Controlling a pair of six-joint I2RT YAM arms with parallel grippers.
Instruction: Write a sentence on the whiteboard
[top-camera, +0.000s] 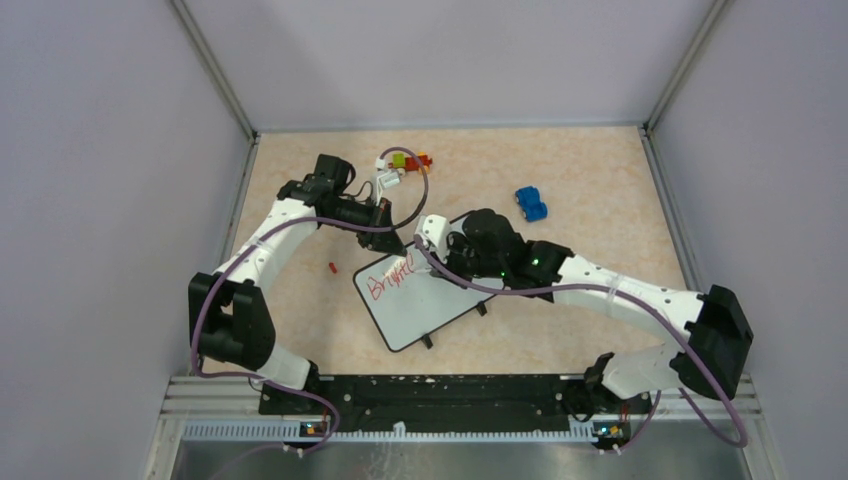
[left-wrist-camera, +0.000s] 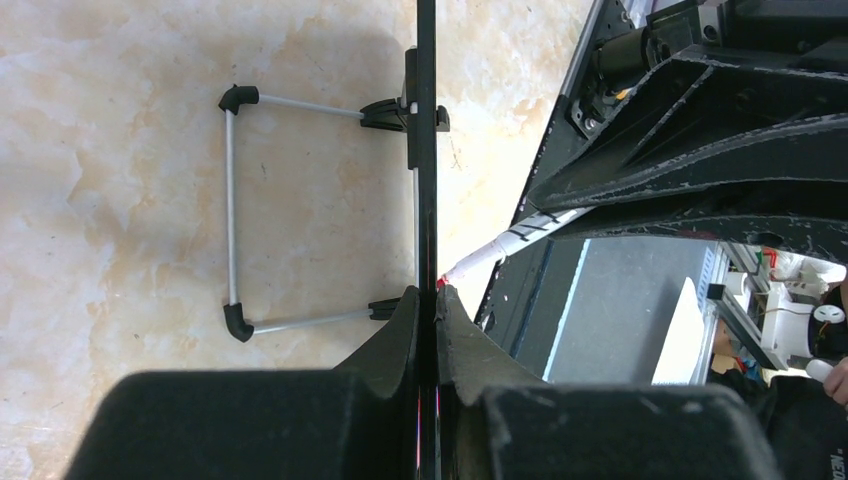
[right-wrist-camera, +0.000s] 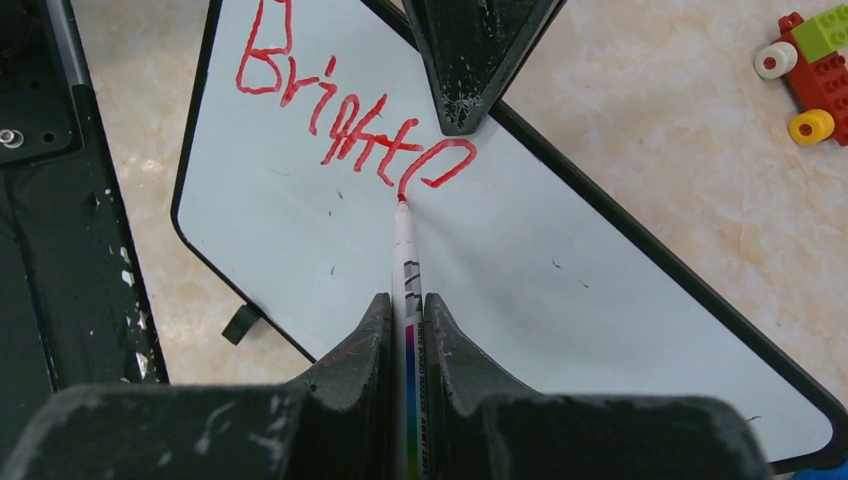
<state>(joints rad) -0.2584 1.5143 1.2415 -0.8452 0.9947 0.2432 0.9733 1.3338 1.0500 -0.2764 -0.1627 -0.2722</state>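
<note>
R gripper (right-wrist-camera: 406, 300) writing on whiteboard (top-camera: 440, 305), L gripper (left-wrist-camera: 428, 292) holding it
Whiteboard sits mid-table (top-camera: 600, 170), turned diag; L gripper pinched tight on its far edge, board edge-on btwn the fingers in L wrist view; R gripper closed narrow on white marker (right-wrist-camera: 408, 250), red tip touching board at end of red sentence (right-wrist-camera: 345, 140), reads approx "Brighte", one line; small red cap (top-camera: 332, 267) just left of board, toy bricks (top-camera: 405, 160) + blue toy car (top-camera: 531, 204) further back, apart from board
</note>
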